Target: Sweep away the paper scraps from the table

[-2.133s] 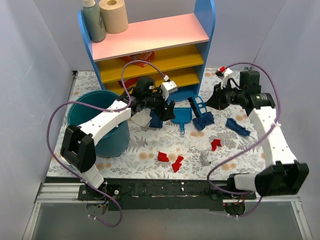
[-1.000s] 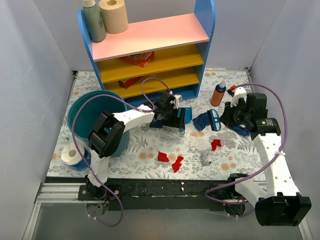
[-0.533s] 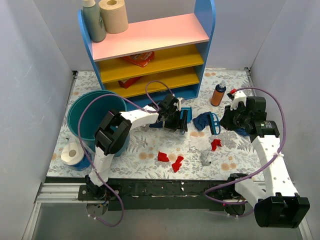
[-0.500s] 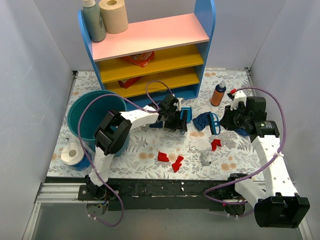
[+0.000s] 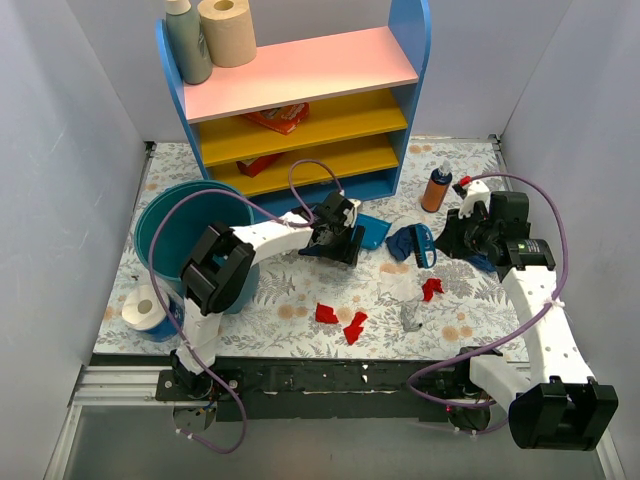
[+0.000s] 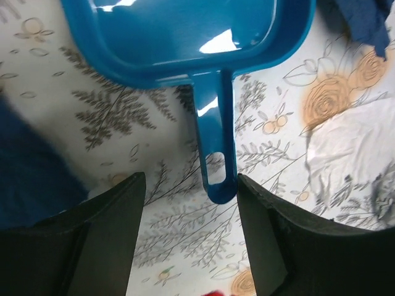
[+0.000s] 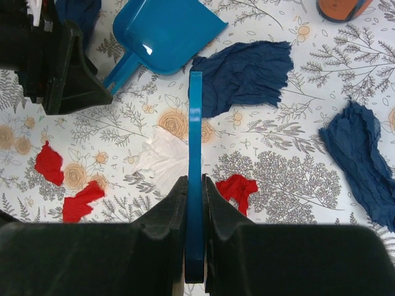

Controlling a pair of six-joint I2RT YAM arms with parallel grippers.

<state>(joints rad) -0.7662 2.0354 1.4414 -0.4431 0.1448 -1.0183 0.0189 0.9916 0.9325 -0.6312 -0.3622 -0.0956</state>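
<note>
My left gripper (image 6: 189, 180) is released. Its fingers (image 6: 92, 246) stand wide apart, and the end of the dustpan (image 6: 185, 37) handle lies on the table (image 6: 92, 111) between the fingertips, touching neither. The pan itself spreads out beyond the tips. Off the right finger lies a white scrap (image 6: 345, 148), near it but apart. Farther out on that side, a dark blue scrap (image 6: 364, 18) sits just beside the pan's corner.

My right gripper (image 7: 195, 180) is clenched on the brush (image 7: 195, 111), which I see edge-on as a thin blue strip running straight out past the fingertips. The paper scraps (image 7: 80, 200) lie on the cloth around it. The white scrap is just left of the strip, ahead of the fingertips. A red scrap (image 7: 237, 188) sits just beside the right fingertip, and two more red ones lie well off to the left. The dark blue scrap lies against the far end of the brush on its right. A second dark blue scrap (image 7: 358, 154) lies well apart to the right of the fingers. Beyond the brush tip and to the left lies the dustpan.
</note>
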